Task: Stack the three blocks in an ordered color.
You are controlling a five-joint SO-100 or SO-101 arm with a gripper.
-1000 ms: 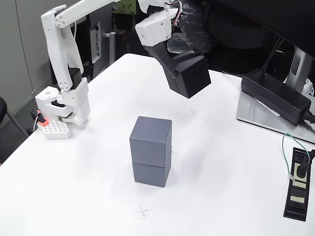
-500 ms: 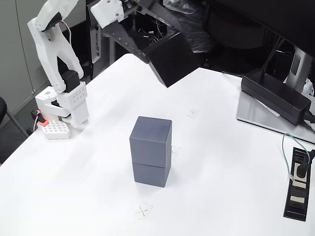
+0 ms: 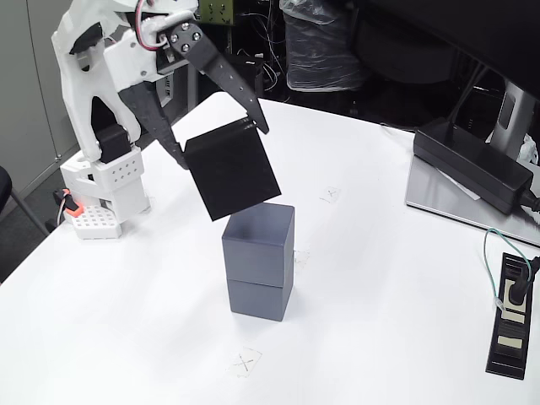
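Two slate-grey blocks stand stacked mid-table, the upper grey block (image 3: pixel 260 237) squarely on the lower grey block (image 3: pixel 260 298). The black block (image 3: pixel 231 170) hangs tilted in the air just above and left of the stack's top, its lower corner close to the upper grey block. My gripper (image 3: pixel 221 143) is shut on the black block, with one black finger (image 3: pixel 226 78) along its upper right and the other down its left side. The white arm rises from its base at the left.
The arm's white base (image 3: pixel 105 181) and a white perforated piece (image 3: pixel 90 222) sit at the left table edge. A black power adapter (image 3: pixel 475 164) lies on a grey pad at right, a black power strip (image 3: pixel 513 316) near the right edge. Small X marks (image 3: pixel 245 363) dot the table.
The gripper has swung the black block from high at the back right, leftward and down, to just above the grey stack. The two grey blocks have not moved.
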